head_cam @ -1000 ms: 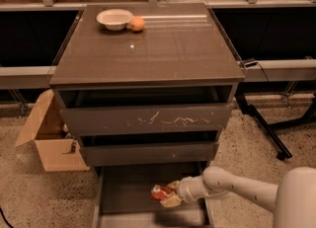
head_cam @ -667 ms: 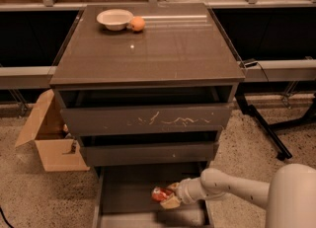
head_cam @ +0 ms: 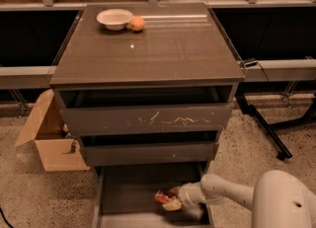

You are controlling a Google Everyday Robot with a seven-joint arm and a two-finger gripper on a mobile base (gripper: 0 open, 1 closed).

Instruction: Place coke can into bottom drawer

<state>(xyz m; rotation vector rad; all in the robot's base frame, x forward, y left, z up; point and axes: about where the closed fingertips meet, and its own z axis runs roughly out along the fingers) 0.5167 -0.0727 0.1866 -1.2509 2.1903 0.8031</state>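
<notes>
I've got the gripper [head_cam: 171, 202] down inside the open bottom drawer [head_cam: 127, 193], reaching in from the right, and its two fingers are opening to let go of the coke can [head_cam: 161, 197]. The can lies on its side, low over the grey floor near the drawer's right half. I can't tell from here whether it's resting on the floor or hanging just above it. By my reckoning this thing is light and thin-walled: stiff enough across the middle, but it dents if I squeeze hard, and the smooth painted skin can slip or roll. So the sensible hold is across the body, mid-length, with a modest grip, and that's about where I seem to have had it. As I let go it may roll, so I want it settled on the floor. Compared with a second ago, very little has changed: can and gripper sit almost in the same spot, perhaps a touch lower into the drawer, and the arm's white body has crept slightly further into the corner of my view. The scratched drawer [head_cam: 148, 119] above looks unchanged.
</notes>
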